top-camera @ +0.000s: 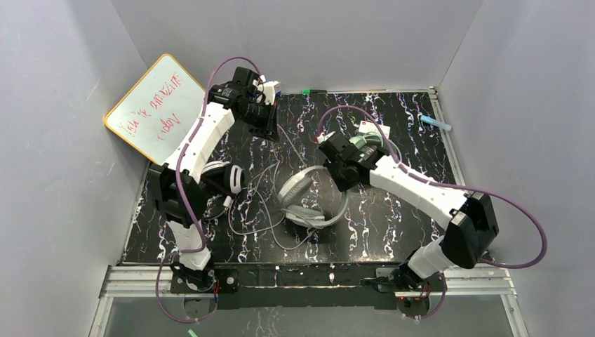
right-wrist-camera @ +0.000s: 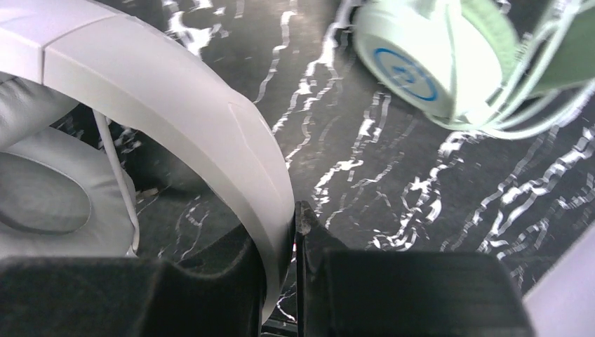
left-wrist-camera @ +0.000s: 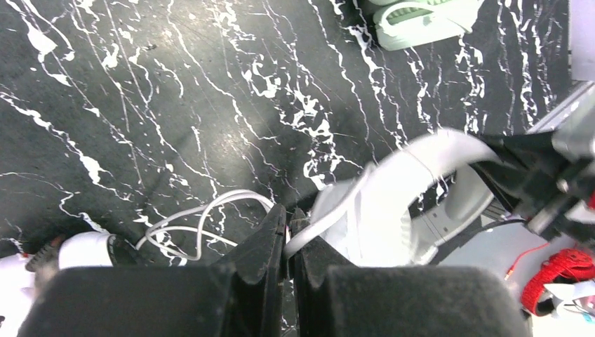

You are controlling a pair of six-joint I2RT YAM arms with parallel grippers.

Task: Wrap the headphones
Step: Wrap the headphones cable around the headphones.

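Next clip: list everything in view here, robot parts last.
light grey headphones: one, light grey, table centre
mint-green headphones: one, mint, far side, right of centre
black-and-white headphones: one, black and white, left, under the left arm
cable: one, pale, looped left of centre
whiteboard: one, white with red writing, leaning on left wall
marker: one, green, far table edge
pen: one, light blue, by far right corner
table: one, black with white veins
left gripper: one, black, shut on the cable
right gripper: one, black, shut on the light grey headphones' band

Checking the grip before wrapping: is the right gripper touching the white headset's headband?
Touching. The right wrist view shows the headband pinched between the jaws of the right gripper, with no gap on either side.
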